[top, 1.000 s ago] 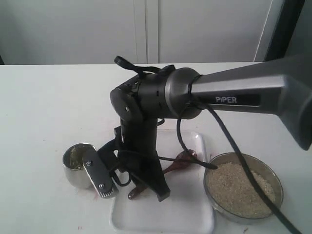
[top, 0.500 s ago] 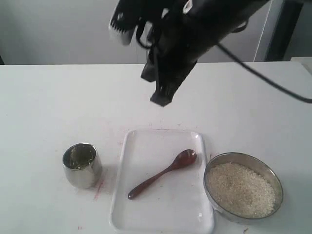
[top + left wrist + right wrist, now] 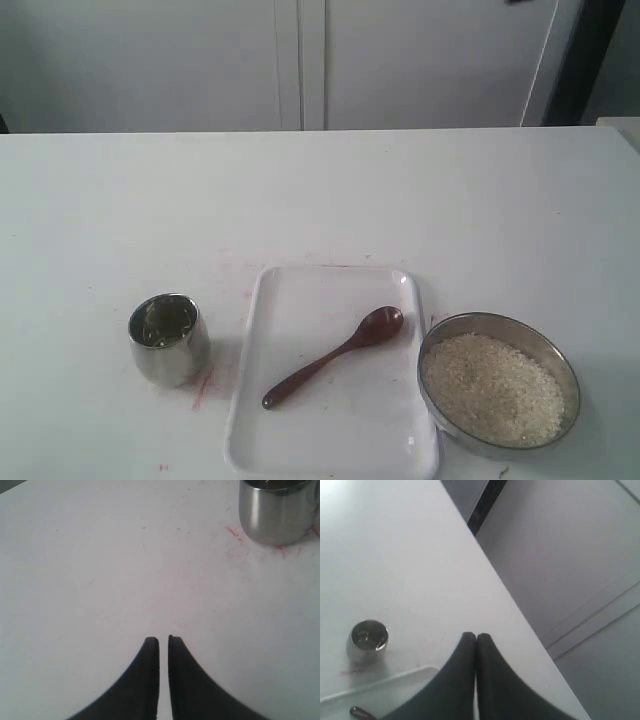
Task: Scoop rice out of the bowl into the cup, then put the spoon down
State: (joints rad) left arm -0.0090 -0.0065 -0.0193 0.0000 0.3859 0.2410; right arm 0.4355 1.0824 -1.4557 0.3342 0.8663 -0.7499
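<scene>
Lying diagonally (on tray [image 3: 300, 300]): spoon [image 3: 328, 362]

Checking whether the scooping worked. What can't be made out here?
Exterior view: contents of the small shiny steel cup; too small, lost in reflections.
Left wrist view: the cup's rim and inside, cut off by the picture's edge.
Right wrist view: the dark reddish-brown wooden spoon; all but one end cut off by the edge.

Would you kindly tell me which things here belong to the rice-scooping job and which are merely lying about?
Job: rice, bowl, cup, spoon.
Lying about: white tray under the spoon, red marks on the table.
</scene>
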